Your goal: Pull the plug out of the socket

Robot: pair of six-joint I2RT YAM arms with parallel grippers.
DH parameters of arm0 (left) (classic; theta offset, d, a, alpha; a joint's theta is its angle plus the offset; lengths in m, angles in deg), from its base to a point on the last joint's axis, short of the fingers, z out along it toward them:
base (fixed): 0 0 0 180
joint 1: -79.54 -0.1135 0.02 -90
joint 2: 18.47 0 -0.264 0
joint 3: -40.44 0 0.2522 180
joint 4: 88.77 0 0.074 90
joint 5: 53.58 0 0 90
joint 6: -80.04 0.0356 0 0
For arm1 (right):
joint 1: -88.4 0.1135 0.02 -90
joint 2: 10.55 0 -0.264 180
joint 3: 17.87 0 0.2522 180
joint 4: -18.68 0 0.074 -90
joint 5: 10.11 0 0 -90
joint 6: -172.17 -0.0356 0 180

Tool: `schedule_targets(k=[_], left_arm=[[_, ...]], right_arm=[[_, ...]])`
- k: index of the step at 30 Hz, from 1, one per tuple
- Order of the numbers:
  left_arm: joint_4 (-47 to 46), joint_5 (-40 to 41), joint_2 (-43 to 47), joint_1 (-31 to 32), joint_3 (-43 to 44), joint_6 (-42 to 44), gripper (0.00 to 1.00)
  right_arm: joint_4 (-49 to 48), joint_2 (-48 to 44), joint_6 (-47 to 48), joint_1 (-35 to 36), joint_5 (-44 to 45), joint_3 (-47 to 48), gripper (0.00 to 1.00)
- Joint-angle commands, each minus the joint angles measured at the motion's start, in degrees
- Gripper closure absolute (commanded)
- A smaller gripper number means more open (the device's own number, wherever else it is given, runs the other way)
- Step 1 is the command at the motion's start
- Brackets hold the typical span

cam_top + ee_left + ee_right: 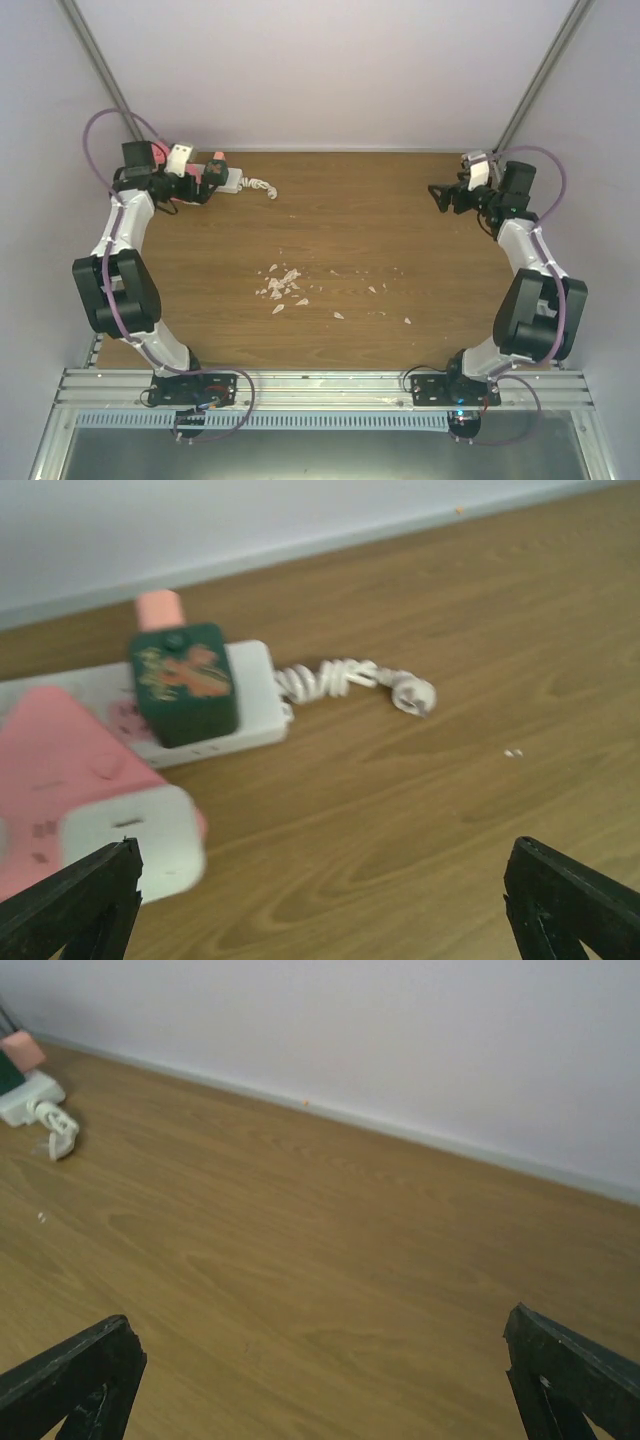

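Note:
The white socket strip (255,695) lies at the far left by the back wall, its short coiled white cord (345,678) trailing right. A dark green plug (185,685) with a red pattern and a pink top sits in the strip's right end. It also shows in the top view (216,166), on the strip (232,180). A blurred pink and white block (90,790) lies close by my left finger; I cannot tell what it is. My left gripper (320,920) (200,185) is open and empty, just short of the strip. My right gripper (320,1390) (445,197) is open and empty at the far right.
White crumbs (285,285) are scattered on the wooden table's middle. The back wall (340,70) runs just behind the strip, and metal posts stand in both back corners. The strip's end and cord show small in the right wrist view (35,1110).

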Motion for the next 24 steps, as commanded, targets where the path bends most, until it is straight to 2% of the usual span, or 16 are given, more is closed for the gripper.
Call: schedule_targets(k=[1, 6, 14, 19, 24], left_arm=[[-2.8, 3.2, 3.7, 4.2, -3.9, 1.5, 0.01], [-0.8, 3.3, 2.8, 9.9, -4.4, 5.0, 0.01], [0.5, 1.3, -3.0, 17.4, 1.6, 6.6, 0.01], [1.2, -0.4, -10.0, 20.0, 8.6, 5.0, 0.01], [1.4, -2.1, -19.2, 21.6, 16.4, 1.7, 0.06]], right_arm=[[-2.0, -5.5, -2.1, 2.7, 5.0, -5.4, 0.00], [-0.2, -9.8, -0.8, 5.4, 3.6, -10.6, 0.00], [1.9, -12.0, 0.4, 7.8, 1.8, -12.9, 0.00], [2.7, -13.0, 1.2, 8.4, 2.2, -13.6, 0.00], [2.9, -13.6, 1.9, 8.6, 2.5, -14.8, 0.00]])
